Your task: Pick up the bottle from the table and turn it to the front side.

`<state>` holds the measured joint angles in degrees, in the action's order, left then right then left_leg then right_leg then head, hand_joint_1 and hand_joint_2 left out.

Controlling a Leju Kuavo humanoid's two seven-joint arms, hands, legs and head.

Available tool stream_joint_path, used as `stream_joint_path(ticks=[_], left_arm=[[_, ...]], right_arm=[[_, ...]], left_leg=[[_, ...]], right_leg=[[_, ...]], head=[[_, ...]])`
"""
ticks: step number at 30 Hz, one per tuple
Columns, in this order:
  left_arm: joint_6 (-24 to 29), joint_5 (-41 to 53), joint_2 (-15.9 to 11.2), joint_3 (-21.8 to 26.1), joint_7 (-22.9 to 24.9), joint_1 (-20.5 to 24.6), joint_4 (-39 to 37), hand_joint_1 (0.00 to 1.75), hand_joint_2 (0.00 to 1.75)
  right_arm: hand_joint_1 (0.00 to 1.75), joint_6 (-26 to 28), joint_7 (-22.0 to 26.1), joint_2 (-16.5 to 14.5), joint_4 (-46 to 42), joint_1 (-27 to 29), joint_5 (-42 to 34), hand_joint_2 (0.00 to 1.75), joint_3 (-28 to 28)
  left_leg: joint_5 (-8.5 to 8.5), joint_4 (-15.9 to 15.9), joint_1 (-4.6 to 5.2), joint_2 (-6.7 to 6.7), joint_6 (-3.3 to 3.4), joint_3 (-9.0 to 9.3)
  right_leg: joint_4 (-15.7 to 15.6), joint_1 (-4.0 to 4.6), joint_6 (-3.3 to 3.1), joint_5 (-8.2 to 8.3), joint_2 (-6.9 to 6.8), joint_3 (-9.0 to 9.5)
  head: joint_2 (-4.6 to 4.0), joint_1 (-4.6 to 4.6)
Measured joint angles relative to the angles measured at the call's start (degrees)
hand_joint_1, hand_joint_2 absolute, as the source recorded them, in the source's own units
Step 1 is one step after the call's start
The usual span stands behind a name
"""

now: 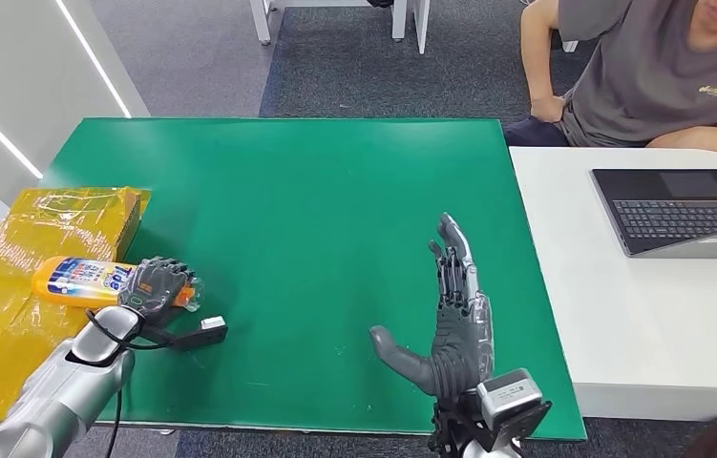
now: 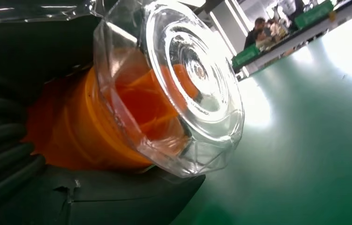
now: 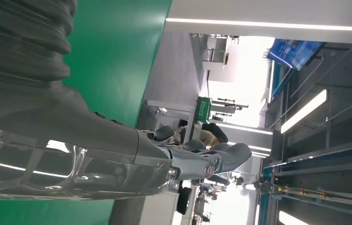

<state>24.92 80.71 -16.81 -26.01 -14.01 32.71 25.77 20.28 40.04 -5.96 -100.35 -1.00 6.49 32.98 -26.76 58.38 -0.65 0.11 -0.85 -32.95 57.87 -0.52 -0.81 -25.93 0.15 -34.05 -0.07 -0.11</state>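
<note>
While left hand (image 1: 156,284) grips bottle (image 1: 87,281) (table-edge), right hand (image 1: 454,315) hovers over the table's right side.

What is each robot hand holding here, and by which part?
The left robot hand grips the orange bottle at its cap end, just behind the clear cap. The right robot hand holds nothing, fingers spread.

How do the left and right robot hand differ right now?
The left robot hand grips the orange bottle near its cap end; the right robot hand holds nothing. The left's fingers are curled, the right's straight and spread. The left sits at the table's left edge, the right over the table's right side. Both are grey.
</note>
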Motion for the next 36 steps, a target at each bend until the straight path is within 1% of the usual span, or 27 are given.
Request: stream_joint_path(ticks=[8, 9, 12, 13, 19, 27, 31, 36], left_arm=[[-1.5, 0.2, 0.1, 0.0, 0.6, 0.4, -1.3, 1.75, 1.75], [-1.9, 0.2, 0.1, 0.0, 0.9, 0.5, -1.4, 1.41, 1.75], [-2.4, 0.0, 0.1, 0.0, 1.3, 0.7, -1.6, 0.10, 1.75], [-2.4, 0.0, 0.1, 0.0, 1.5, 0.7, -1.6, 0.00, 1.75], [-0.6, -0.1, 0.4, 0.3, 4.0, 0.8, -1.8, 0.00, 1.75], [2.3, -1.1, 0.8, 1.8, 4.2, 0.6, -1.8, 0.00, 1.75], [3.3, -2.9, 1.1, 3.0, 3.1, 0.2, -1.8, 0.00, 1.75], [4.1, -7.3, 1.6, 5.8, -0.6, -0.9, -1.4, 0.00, 1.75]], right_arm=[[0.00, 0.2, 0.0, 0.0, -0.2, 0.5, 0.2, 1.75, 0.0], [0.00, 0.3, 0.0, 0.0, -0.2, 0.5, 0.3, 1.75, 0.0], [0.00, 0.8, 0.0, 0.0, -0.4, 0.7, 0.5, 1.75, 0.0], [0.00, 0.8, 0.0, 0.0, -0.5, 0.8, 0.7, 1.75, 0.0], [0.00, 1.0, 0.0, 0.0, -0.9, 1.4, 1.3, 1.75, 0.0], [0.00, 1.0, 0.0, 0.0, -1.1, 2.0, 1.8, 1.75, 0.0], [0.00, 1.1, 0.0, 0.0, -1.2, 2.1, 1.8, 1.75, 0.0], [0.00, 1.8, 0.0, 0.0, -1.4, 2.3, 1.8, 1.75, -0.1]], left_leg=[[0.00, 0.0, 0.00, 0.00, 0.00, -0.01], [0.00, 0.0, 0.01, 0.00, 0.00, -0.01], [0.00, 0.0, 0.01, 0.00, 0.00, -0.01], [0.00, 0.0, 0.01, 0.00, 0.00, -0.01], [0.00, 0.0, 0.00, 0.01, 0.00, 0.00], [0.00, 0.0, 0.00, 0.02, 0.00, 0.00], [0.00, 0.0, 0.00, 0.02, 0.00, 0.00], [0.00, 0.0, 0.01, 0.01, 0.00, 0.00]], right_leg=[[0.0, 0.00, 0.00, 0.00, 0.00, 0.00], [0.0, 0.00, 0.00, 0.00, 0.00, 0.01], [0.0, 0.00, 0.00, 0.00, 0.00, 0.01], [0.0, 0.00, 0.00, 0.00, -0.01, 0.01], [0.0, 0.00, 0.00, 0.00, 0.00, 0.01], [0.0, 0.00, 0.00, 0.00, 0.01, 0.01], [0.0, 0.00, 0.00, 0.00, 0.01, 0.01], [0.0, 0.00, 0.00, 0.00, 0.01, 0.00]], head=[[-0.01, 0.01], [-0.01, 0.00], [-0.01, -0.01], [-0.02, -0.01], [0.00, 0.00], [0.00, 0.00], [0.00, 0.00], [0.00, 0.00]])
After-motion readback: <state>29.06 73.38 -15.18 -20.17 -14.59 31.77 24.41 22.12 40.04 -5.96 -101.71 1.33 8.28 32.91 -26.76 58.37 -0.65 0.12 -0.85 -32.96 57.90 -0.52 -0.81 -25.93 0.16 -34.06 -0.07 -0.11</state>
